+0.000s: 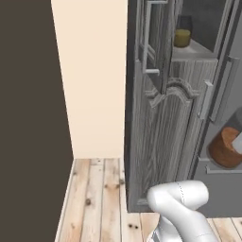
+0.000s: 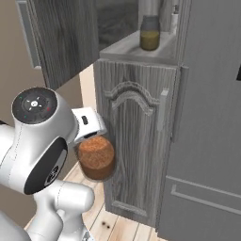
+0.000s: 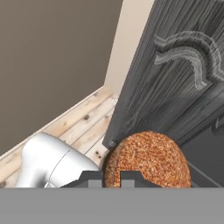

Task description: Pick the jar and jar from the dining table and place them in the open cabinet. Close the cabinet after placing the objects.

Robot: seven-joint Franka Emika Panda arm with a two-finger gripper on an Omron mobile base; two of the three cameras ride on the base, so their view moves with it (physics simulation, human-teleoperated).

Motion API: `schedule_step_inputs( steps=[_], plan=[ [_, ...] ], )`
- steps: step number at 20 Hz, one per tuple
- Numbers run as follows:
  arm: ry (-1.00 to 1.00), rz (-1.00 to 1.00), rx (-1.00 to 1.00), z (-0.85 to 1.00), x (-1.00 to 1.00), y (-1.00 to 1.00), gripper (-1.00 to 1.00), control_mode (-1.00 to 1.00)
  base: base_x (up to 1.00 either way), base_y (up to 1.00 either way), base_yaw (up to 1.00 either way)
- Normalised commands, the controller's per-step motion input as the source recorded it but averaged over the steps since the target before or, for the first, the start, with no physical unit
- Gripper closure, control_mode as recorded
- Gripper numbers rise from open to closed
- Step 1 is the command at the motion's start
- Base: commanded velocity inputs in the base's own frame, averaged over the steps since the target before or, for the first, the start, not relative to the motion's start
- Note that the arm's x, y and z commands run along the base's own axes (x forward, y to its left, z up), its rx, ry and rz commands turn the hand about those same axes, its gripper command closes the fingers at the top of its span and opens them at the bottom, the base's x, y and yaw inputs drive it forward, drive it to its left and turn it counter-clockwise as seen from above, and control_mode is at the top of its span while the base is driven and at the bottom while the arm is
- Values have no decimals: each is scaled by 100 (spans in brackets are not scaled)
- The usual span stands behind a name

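Gripper (image 3: 111, 176) clamped on red-brown jar (image 3: 146, 159), jar betw fingers, beside cabinet (image 3: 183, 78)

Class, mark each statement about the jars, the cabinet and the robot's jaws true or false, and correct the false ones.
1. The jar with olive-yellow filling stands on a shelf inside the cabinet. True.
2. The jar with reddish-brown filling stands beside it on that shelf. False: it is held in the air in front of the lower door.
3. The gripper has its jaws shut on the reddish-brown jar. True.
4. The upper cabinet door is closed. False: it stands open.
5. The floor is grey tile. False: it is light wooden planks.
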Motion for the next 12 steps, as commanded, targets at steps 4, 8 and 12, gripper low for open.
schedule_step_inputs(
  steps=[4,8,12],
  plan=[
    [0,0,0,0,0,0,100,100,18,39,0],
    [0,0,0,0,0,0,100,100,9,-1,0],
    [0,0,0,0,0,0,100,100,8,-10,0]
  ],
)
